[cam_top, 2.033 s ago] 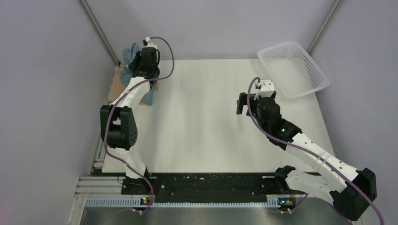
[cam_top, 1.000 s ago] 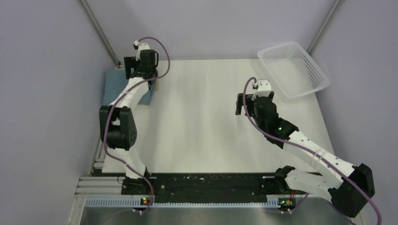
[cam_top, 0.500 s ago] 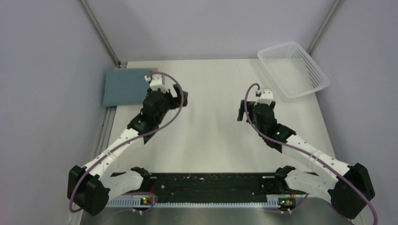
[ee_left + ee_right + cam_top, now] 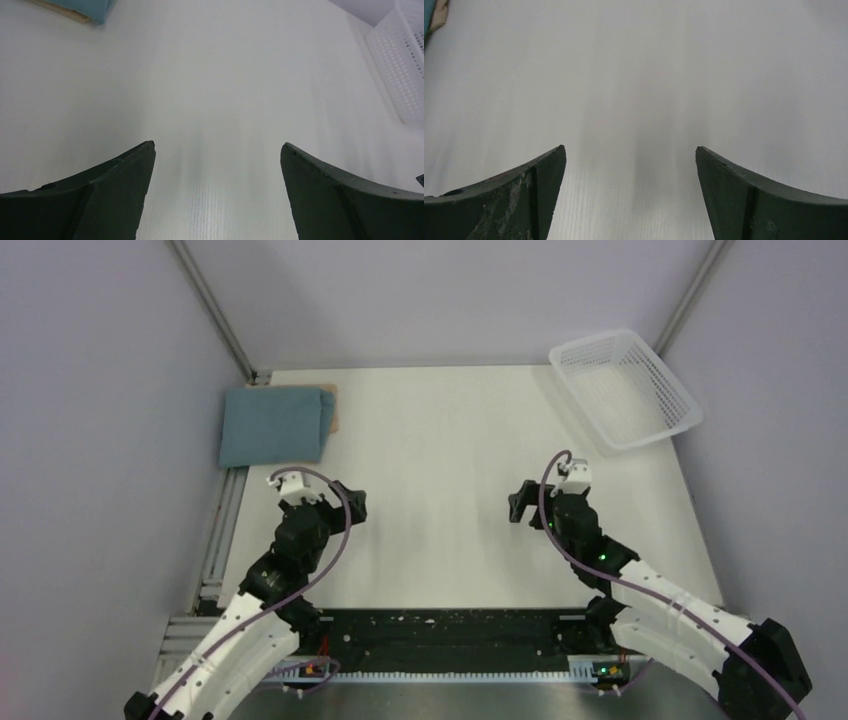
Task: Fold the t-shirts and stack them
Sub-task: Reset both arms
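**A:** Looking down from above, where are the shirts?

**B:** At the far left corner of the worktop [image 4: 450, 430]. The teal-blue t-shirt [image 4: 272, 427] is folded into a neat rectangle. It lies flat on top of the tan-beige t-shirt [image 4: 333, 412], of which only a thin strip shows along the right edge and the far edge.

**A:** Is either hand on them?

**B:** No. The left hand [image 4: 347, 503] is over the near left part of the worktop, well apart from the stack. Its wrist view shows the two dark fingers [image 4: 115, 185] spread wide, with only bare white surface between them. It is released and grasps nothing.

**A:** And the right one?

**B:** The right hand [image 4: 519, 506] is over the near right part, level with the left one across the middle. It is spread wide too, with nothing between its fingers. One corner of the stack shows in the upper left of its wrist view, far off.

**A:** Anything else on the surface?

**B:** A white mesh basket [image 4: 590, 340] sits at the far right corner, set at an angle, away from both arms. I cannot make out anything inside it.

**A:** Do the fingers touch the worktop?

**B:** No, both hands are held above it.
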Controlling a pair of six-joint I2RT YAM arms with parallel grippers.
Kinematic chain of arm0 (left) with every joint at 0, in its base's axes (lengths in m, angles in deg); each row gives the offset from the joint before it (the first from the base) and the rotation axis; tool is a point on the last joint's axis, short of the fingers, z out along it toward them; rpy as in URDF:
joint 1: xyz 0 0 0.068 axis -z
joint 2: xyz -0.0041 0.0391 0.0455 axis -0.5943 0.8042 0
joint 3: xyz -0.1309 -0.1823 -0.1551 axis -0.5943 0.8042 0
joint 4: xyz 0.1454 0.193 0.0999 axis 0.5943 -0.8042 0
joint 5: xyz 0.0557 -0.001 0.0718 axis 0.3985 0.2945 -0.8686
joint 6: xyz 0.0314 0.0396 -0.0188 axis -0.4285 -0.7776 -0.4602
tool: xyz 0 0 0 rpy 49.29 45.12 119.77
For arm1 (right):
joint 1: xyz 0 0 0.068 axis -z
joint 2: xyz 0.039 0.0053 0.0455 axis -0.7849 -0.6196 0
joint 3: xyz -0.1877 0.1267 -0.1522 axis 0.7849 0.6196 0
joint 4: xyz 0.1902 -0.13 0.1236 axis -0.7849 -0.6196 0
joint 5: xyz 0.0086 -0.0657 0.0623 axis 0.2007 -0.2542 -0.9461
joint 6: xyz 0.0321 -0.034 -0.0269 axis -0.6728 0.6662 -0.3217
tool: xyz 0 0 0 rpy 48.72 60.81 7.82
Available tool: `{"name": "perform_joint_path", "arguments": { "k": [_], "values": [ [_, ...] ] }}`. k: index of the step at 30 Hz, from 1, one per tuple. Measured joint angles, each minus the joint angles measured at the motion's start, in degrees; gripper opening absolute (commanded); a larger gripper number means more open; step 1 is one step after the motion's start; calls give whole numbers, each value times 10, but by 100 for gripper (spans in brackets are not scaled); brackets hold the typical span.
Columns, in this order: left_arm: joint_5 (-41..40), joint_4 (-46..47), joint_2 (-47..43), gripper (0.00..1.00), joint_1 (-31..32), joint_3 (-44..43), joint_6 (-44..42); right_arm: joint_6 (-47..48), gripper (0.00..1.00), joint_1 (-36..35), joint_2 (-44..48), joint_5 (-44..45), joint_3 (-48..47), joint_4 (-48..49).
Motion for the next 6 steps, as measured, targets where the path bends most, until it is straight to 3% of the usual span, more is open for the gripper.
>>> {"name": "perform_joint_path", "arguments": {
  "k": [6],
  "values": [
    [-24,-25,-22,99,0,0,10,0,99,0,50,11,1,1]
  ]
}}
